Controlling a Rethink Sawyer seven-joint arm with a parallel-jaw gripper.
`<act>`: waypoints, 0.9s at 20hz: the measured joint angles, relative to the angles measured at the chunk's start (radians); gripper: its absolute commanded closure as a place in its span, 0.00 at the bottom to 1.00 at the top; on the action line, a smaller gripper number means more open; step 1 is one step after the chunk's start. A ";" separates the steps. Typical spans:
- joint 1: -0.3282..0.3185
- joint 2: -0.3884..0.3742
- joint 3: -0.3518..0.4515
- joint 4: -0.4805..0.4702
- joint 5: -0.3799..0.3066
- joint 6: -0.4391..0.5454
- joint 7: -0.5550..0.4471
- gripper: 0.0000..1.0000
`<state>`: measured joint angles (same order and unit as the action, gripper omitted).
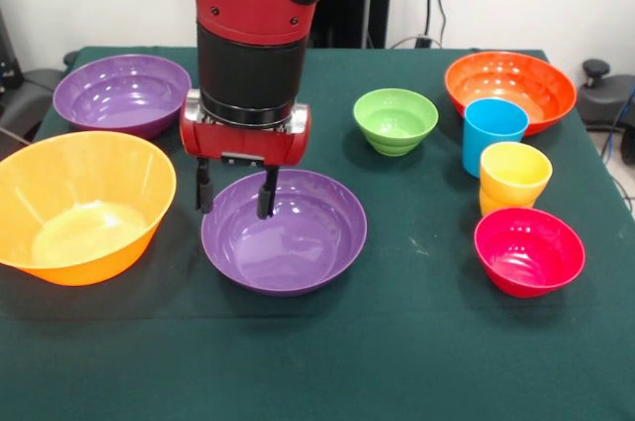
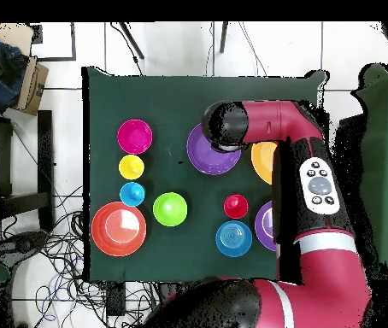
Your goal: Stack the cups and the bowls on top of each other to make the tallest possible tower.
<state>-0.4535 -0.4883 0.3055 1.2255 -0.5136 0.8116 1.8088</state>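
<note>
My gripper [image 1: 235, 190] is open and low over the far left rim of a purple bowl [image 1: 288, 237]. One finger [image 1: 203, 188] hangs outside the rim and the other is above the bowl. In the overhead view my wrist hides the gripper and covers part of this bowl [image 2: 208, 156]. A second purple bowl [image 1: 122, 93] and the big yellow-orange bowl [image 1: 79, 205] stand to the left. Green bowl [image 1: 395, 120], orange bowl [image 1: 510, 90], light blue cup [image 1: 493, 133], yellow cup [image 1: 514, 178] and magenta-pink bowl [image 1: 528, 250] stand to the right.
A red cup [image 2: 236, 206] and a blue bowl [image 2: 233, 239] show only in the overhead view, near my base. My arm [image 2: 317, 184] lies over the yellow-orange bowl [image 2: 262, 161] and the second purple bowl [image 2: 263, 226]. The green table [image 1: 397, 342] runs to the front edge.
</note>
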 measured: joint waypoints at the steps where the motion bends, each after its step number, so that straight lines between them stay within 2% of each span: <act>1: 0.003 -0.002 -0.002 0.000 0.000 0.000 0.000 0.00; 18: 0.060 -0.039 -0.070 0.000 0.001 0.018 0.000 0.00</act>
<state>-0.3938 -0.5272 0.2356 1.2257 -0.5130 0.8301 1.8088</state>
